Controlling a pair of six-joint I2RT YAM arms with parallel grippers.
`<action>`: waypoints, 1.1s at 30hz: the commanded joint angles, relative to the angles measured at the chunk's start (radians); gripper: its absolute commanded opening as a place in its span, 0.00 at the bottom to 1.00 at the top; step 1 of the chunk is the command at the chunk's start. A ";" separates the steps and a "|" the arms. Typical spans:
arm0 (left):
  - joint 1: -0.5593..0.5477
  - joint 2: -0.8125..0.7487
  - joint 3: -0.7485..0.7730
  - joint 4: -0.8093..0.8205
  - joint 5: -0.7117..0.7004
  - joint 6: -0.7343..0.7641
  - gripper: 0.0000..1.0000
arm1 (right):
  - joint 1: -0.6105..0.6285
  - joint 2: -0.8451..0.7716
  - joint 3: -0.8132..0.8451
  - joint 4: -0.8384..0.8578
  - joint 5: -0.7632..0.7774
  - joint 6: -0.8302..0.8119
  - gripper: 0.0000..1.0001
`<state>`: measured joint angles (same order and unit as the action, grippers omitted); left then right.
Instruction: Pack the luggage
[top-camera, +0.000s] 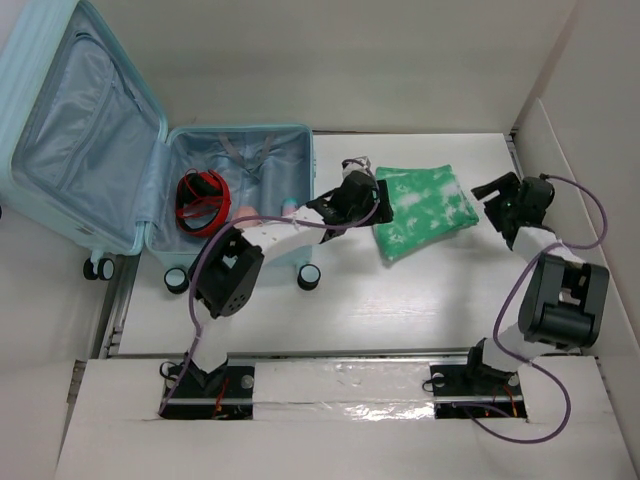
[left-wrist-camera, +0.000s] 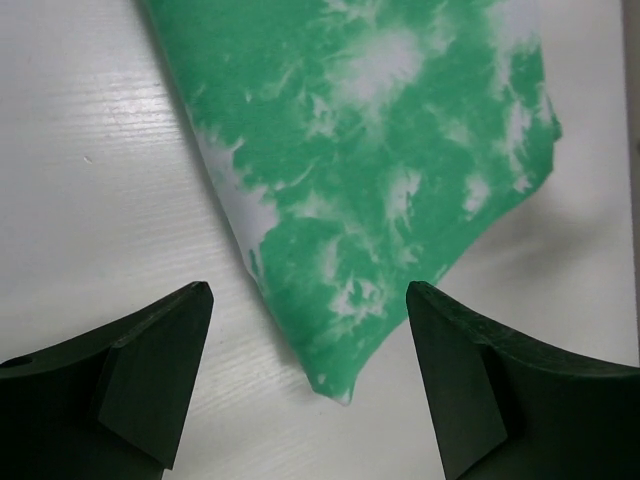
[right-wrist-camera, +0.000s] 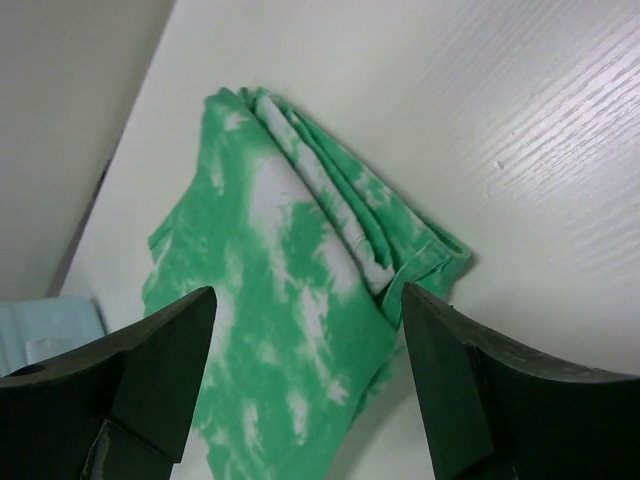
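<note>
Luggage (top-camera: 80, 130) open, far left — green cloth (top-camera: 425, 208) between left pincer (left-wrist-camera: 310, 300) and right pincer (right-wrist-camera: 308, 300), both spread apart.

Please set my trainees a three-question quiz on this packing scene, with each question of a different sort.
1. True or false: the folded green-and-white cloth already lies inside the open luggage.
2. Multiple choice: looking at the left hand and the right hand, which is open? A. only the left. B. only the right. C. both.
3. Fill the gap: the cloth lies on the table, ____ the two hands.

Key: 1. False, it is on the table beside the luggage. 2. C. 3. between.
</note>
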<state>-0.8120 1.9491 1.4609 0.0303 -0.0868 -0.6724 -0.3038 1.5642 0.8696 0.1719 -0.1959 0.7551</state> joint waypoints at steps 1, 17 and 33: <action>0.004 0.075 0.125 -0.073 -0.050 -0.090 0.77 | 0.005 -0.180 -0.035 0.047 0.050 0.001 0.81; 0.013 0.361 0.346 -0.205 -0.145 -0.265 0.71 | 0.129 -0.616 -0.092 0.017 -0.006 -0.068 0.81; 0.013 0.390 0.362 0.054 -0.021 -0.161 0.00 | 0.193 -0.731 -0.121 0.058 -0.069 -0.054 0.78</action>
<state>-0.7944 2.3707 1.8435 -0.0326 -0.1631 -0.8925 -0.1349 0.8600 0.7506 0.1673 -0.2245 0.7044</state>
